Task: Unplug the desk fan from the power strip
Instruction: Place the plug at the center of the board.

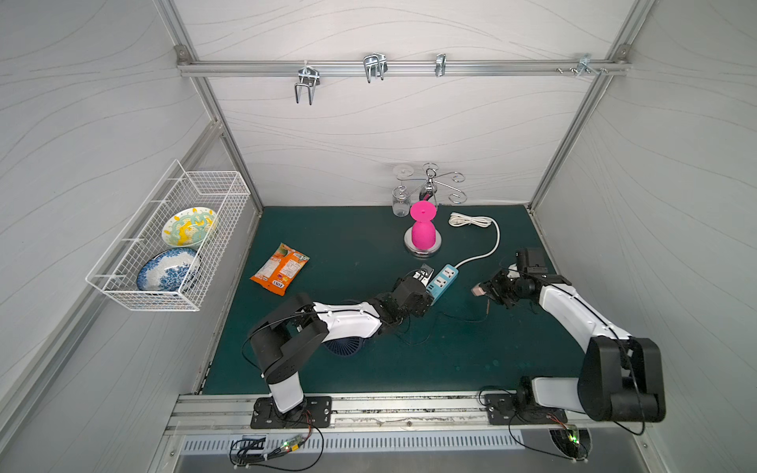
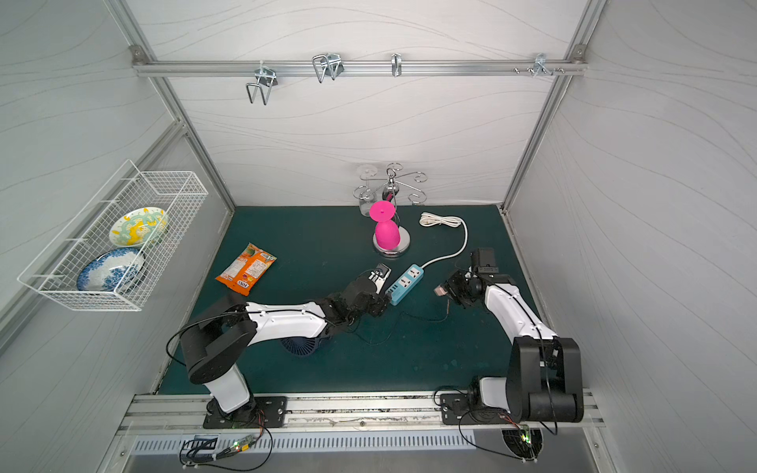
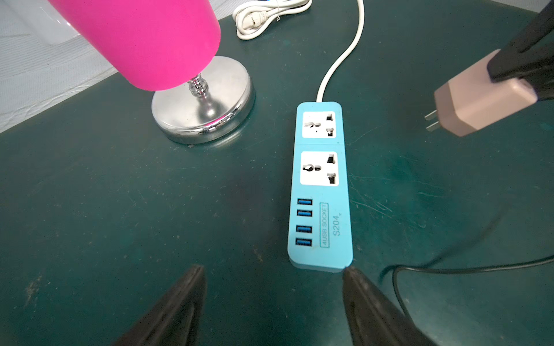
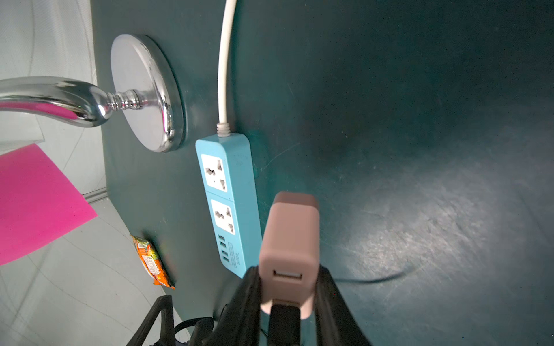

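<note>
A pink cube plug (image 4: 289, 236) is clamped between the closed jaws of the right gripper (image 1: 489, 291), lifted clear of the light-blue power strip (image 1: 442, 283), prongs bare. From the plug, the strip lies at nine o'clock in a top view, its long axis running from seven to one. The left gripper (image 3: 272, 281) is held apart, both fingertips short of the strip's near end. The navy desk fan (image 1: 344, 348) is half hidden beneath the left arm.

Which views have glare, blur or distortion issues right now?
Left wrist: sharp on the power strip, wide-angle bending at the edges, glare on the chrome base. Right wrist: plug close and soft, snack bag blurred, bright patch on the mat. Both top views: even light, strong wide-angle distortion, fan shadowed under the left arm.
</note>
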Robot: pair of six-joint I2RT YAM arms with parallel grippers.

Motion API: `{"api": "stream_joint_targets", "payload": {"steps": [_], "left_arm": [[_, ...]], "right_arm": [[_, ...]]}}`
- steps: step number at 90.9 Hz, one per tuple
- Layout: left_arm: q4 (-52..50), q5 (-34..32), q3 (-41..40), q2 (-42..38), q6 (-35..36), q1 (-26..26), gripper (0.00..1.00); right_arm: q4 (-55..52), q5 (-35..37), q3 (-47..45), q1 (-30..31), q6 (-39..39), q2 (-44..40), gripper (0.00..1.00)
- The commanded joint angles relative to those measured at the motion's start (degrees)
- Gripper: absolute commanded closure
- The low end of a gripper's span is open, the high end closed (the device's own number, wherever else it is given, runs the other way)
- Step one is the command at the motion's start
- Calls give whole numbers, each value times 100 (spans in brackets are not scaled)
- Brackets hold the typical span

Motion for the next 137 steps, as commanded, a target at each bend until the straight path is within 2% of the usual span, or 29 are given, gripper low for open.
{"api": "stream_joint_targets", "payload": {"steps": [1,43,74,92,100,115,137], "left_arm": [[188,-63,-25,-236,-17,23,24],[240,-63,-83,-287,19,16,24],[283,-55,-81,-261,-10,17,24],[283,-60,-103,-297,-19,16,24],[279,-60,-114,-286,-29,22,24],[276,-44,-101,-289,-41,14,24],[261,-62,-111,-322,-42,16,25]], "right_arm": [[556,-174,-112,-81,88,112,98],[906,-170,-533,-236,37,330,96],[831,-131,-718,-276,-53,386,89],[718,-105,-843,-312,-145,352,79],[605,-78,-861,-332,-160,307,69],[349,8,-844,-368,-207,226,59],[80,112,-858,-383,-290,191,55]]}}
